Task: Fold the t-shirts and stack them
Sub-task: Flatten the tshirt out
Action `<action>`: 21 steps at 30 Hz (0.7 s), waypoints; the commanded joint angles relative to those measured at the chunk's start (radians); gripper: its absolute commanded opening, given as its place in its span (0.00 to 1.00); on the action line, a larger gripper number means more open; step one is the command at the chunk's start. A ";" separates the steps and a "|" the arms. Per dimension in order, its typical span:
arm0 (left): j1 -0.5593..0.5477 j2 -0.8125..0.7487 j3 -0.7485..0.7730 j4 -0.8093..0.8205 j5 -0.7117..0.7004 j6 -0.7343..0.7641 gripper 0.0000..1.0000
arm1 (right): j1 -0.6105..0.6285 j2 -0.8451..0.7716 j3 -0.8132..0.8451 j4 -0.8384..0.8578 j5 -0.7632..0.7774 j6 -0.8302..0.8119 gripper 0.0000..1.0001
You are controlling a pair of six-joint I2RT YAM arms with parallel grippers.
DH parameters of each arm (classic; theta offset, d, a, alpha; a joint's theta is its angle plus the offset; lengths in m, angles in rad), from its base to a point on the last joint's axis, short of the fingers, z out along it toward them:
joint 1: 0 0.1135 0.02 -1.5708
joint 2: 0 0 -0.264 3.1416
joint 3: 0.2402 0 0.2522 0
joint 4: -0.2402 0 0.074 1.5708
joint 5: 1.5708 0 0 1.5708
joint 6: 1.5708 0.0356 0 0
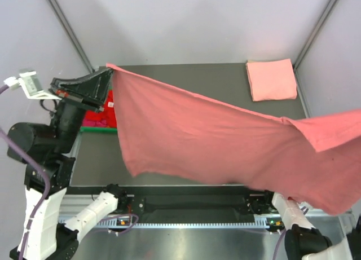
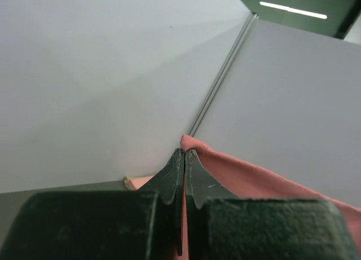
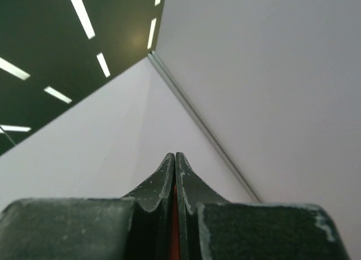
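Rose-red t-shirt (image 1: 214, 141): hung in the air over the worktop (image 1: 96, 158), spread as one sheet, lower edge drooping toward the near rail.
Right jaws: pressed together on a thin sliver of red cloth in the right wrist view; off the right edge of the top view.
Long axis: near right to far left, top edge taut between the two pinched corners.
Left jaws: clamped tight on the far-left corner, cloth falling away to the right of the tips.
Coming move: probably lowering the sheet flat; shirt below and between both jaws, neither arm nearer.
Green bin (image 1: 96, 130): at the left edge, bright red cloth (image 1: 110, 105) inside, partly hidden behind the sheet.
Folded salmon pink t-shirt (image 1: 271, 79): flat at the far right corner.
Views: spread, bin and folded tee best seen from above; from the wrists the pinch, walls and ceiling lights, in the left one also the sheet's top edge, some worktop and the folded tee's edge.
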 commanded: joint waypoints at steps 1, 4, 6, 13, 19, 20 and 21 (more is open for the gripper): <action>0.004 0.066 -0.053 0.005 -0.061 0.039 0.00 | 0.035 0.142 -0.122 0.103 -0.042 -0.090 0.00; 0.004 0.149 -0.122 0.015 -0.134 0.079 0.00 | 0.035 0.240 -0.228 0.192 -0.160 -0.146 0.00; 0.004 0.200 -0.147 0.031 -0.200 0.114 0.00 | 0.035 0.296 -0.295 0.244 -0.213 -0.166 0.00; 0.089 0.534 -0.211 0.165 -0.200 0.140 0.00 | 0.035 0.527 -0.654 0.600 -0.380 -0.167 0.00; 0.188 0.864 -0.202 0.405 -0.083 0.123 0.00 | 0.038 0.742 -0.761 0.847 -0.513 -0.137 0.00; 0.198 0.907 -0.187 0.433 -0.022 0.125 0.00 | 0.040 0.773 -0.755 0.858 -0.520 -0.123 0.00; 0.206 0.992 -0.166 0.450 0.000 0.126 0.00 | 0.040 0.829 -0.755 0.875 -0.523 -0.112 0.00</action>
